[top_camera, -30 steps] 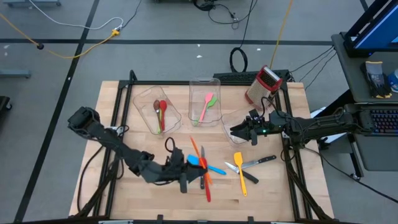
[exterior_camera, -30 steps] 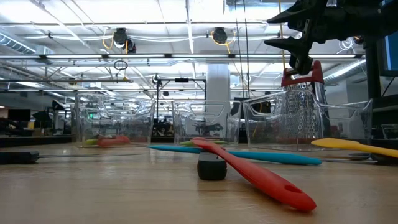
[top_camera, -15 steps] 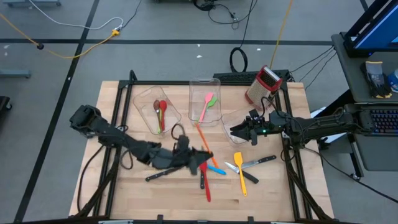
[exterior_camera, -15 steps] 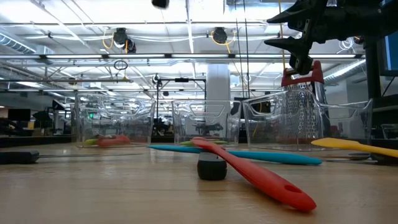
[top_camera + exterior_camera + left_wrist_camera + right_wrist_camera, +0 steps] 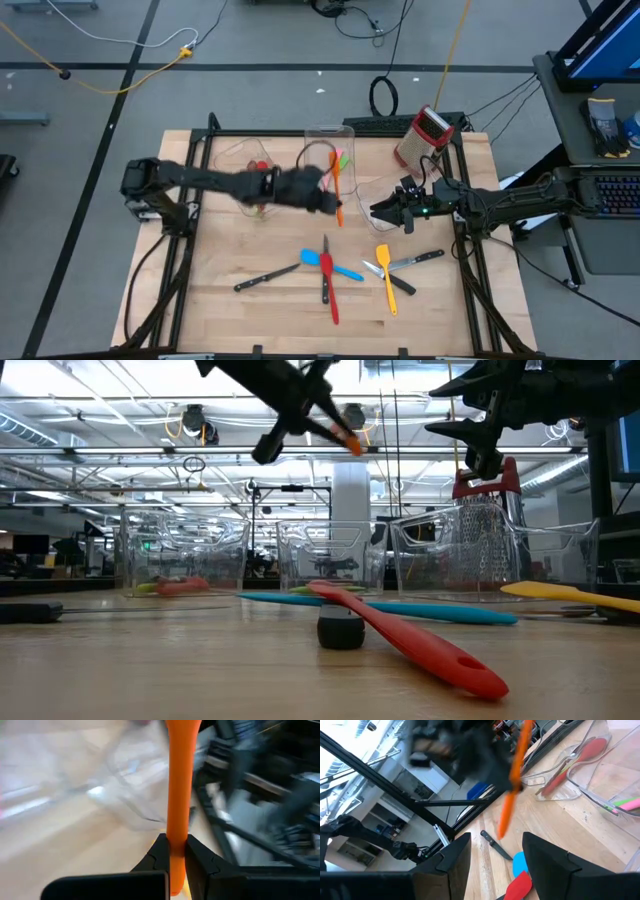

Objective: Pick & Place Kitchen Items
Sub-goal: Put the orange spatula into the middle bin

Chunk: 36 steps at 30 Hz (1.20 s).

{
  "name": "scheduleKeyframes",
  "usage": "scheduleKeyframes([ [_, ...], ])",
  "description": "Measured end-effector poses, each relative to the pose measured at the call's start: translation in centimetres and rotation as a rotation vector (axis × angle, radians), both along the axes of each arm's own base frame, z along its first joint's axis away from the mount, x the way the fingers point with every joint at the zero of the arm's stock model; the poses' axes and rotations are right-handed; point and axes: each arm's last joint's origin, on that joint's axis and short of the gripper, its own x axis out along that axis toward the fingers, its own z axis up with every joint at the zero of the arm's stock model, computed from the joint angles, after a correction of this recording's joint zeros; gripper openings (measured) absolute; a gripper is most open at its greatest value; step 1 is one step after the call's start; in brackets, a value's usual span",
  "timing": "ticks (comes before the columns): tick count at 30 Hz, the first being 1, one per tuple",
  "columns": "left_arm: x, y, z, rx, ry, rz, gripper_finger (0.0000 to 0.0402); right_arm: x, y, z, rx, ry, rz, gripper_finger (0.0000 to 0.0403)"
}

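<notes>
The orange spatula (image 5: 335,185) is clamped between the jaws of the left gripper (image 5: 172,857), gripped low on its handle so most of its length juts out ahead of the fingers. It hangs in the air over the near edge of the middle bin (image 5: 330,160), probably on its way to be dropped there with the pink and green utensils (image 5: 335,165) already inside. Gripping near one end leaves the long part free to go in first.

The right gripper (image 5: 385,212) waits with its jaws apart and nothing between them, above the right bin (image 5: 520,555) and near the grater (image 5: 425,135).

Below and behind the left jaws, on the table, lie the red spatula (image 5: 330,295), blue spatula (image 5: 325,262), yellow spatula (image 5: 386,272) and four knives (image 5: 265,277).

The left arm is smeared by motion, so its fingertips are hard to make out from above; only the wrist view shows the grip plainly. The spatula's blade is cut off there, and the bin contents blur behind clear walls.
</notes>
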Motion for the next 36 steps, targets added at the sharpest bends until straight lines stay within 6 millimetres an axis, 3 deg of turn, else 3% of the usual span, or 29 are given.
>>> scheduleKeyframes([
  [8, -1.6, 7.6, 2.8, 0.081, 0.158, 0.052, 0.0017, 0.0, -0.1, 0.0, -0.003, 0.000, -0.029, 0.0171],
  [13, -1.8, 10.9, 2.3, 0.106, 0.165, 0.051, 0.0017, 0.0, -0.2, 0.0, -0.006, 0.000, -0.053, 0.0171],
  [30, 0.6, 15.9, -5.7, 0.047, 0.260, -0.072, 0.0017, 0.0, -0.2, -0.2, -0.052, 0.016, -0.047, 0.0171],
  [36, 2.1, 16.3, -6.5, 0.077, 0.283, -0.163, 0.0017, 0.0, -0.2, -0.2, -0.050, 0.023, -0.048, 0.0171],
])
